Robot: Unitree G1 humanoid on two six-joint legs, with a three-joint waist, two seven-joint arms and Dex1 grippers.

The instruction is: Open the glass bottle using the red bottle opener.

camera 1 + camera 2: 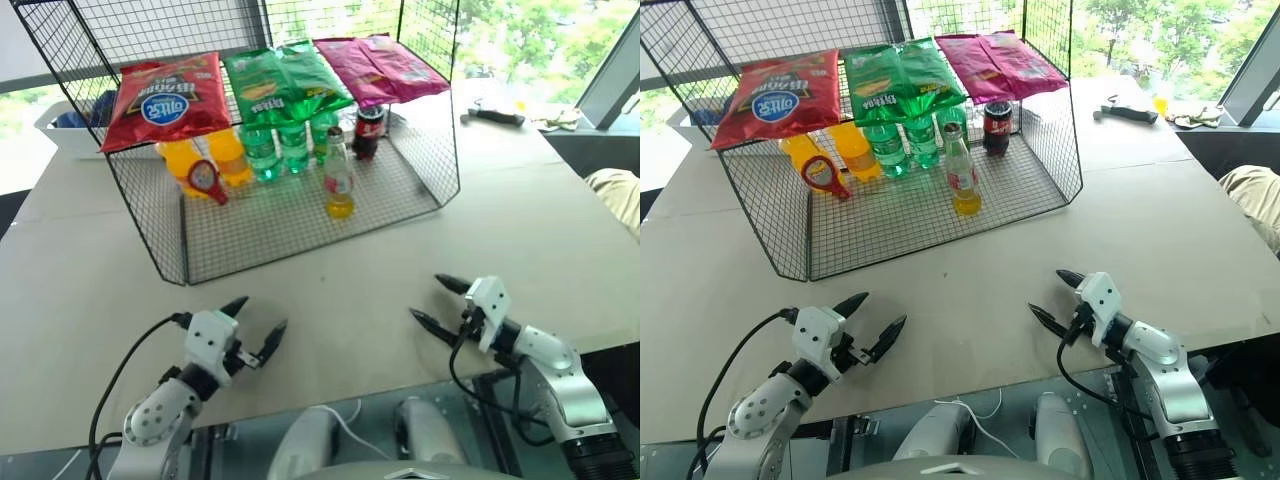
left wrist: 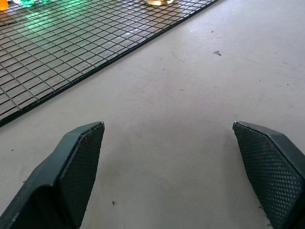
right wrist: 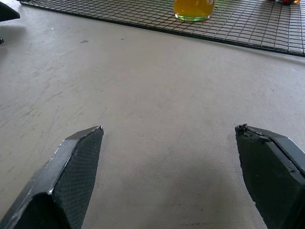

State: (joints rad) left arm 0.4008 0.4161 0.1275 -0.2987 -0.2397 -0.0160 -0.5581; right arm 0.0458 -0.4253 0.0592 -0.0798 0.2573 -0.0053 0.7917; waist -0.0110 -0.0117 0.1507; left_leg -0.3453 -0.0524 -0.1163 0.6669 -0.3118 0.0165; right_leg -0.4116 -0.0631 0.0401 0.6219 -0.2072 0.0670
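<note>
glass bottle (image 1: 338, 178): upright on the wire rack (image 1: 300, 225) floor, near its front edge, cap on, yellow-orange liquid at the bottom
red bottle opener (image 1: 207, 181): in the rack, leaning against the orange soda bottles (image 1: 205, 158), well left of the glass bottle
green bottles (image 1: 277, 146): behind the glass bottle, under the chip bags (image 1: 270, 82)
left gripper (image 1: 260, 325): over bare table (image 1: 520, 220) in front of the rack, jaws spread wide, holding nothing
right gripper (image 1: 437, 300): over the table right of the left one, jaws spread wide, empty
</note>
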